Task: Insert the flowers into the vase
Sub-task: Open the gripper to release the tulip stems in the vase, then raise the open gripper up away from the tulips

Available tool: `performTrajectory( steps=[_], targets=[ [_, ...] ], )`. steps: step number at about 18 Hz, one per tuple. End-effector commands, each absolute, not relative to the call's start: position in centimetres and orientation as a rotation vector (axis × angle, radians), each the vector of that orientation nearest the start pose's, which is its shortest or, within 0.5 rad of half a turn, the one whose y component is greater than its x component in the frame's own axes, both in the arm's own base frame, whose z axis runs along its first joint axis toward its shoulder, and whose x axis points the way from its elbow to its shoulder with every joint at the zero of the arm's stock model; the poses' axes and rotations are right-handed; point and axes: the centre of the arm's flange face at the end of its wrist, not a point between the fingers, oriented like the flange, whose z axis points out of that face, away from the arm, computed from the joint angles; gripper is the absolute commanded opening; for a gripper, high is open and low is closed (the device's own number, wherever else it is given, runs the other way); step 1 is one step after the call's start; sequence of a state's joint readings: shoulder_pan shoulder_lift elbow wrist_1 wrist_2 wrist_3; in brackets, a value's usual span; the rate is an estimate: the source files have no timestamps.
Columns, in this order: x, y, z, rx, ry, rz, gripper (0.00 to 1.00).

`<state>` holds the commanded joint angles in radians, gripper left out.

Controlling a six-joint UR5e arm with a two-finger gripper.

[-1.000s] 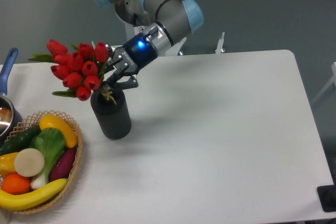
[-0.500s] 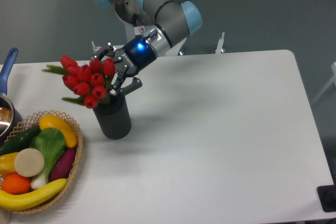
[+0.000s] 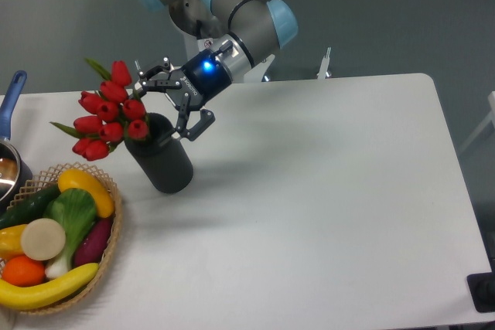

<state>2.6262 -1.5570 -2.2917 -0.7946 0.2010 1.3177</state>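
The red tulips (image 3: 108, 113) sit with their stems in the mouth of the black ribbed vase (image 3: 162, 161) and lean out to the left. The vase stands on the white table at the left, and its top tilts to the left. My gripper (image 3: 168, 107) is open just to the right of the vase's mouth. One finger is above the rim and the other touches or nearly touches the vase's right shoulder. It holds nothing. The stems are hidden inside the vase.
A wicker basket (image 3: 108, 246) of fake vegetables and fruit lies at the front left, close to the vase's base. A steel pot with a blue handle (image 3: 11, 94) is at the left edge. The white table (image 3: 325, 191) stretches to the right.
The gripper has opened and let go of the tulips. The bunch has dropped into the vase and swung to the left. The vase now tilts left.
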Motion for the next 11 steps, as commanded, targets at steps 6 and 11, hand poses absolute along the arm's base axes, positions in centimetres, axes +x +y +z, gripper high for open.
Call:
performTrajectory(
  steps=[6, 11],
  targets=[
    [-24.5, 38.4, 31.6, -1.824, 0.253, -0.446, 1.0],
    [-24.7, 37.2, 31.6, -1.884, 0.24, -0.404, 1.0]
  ],
)
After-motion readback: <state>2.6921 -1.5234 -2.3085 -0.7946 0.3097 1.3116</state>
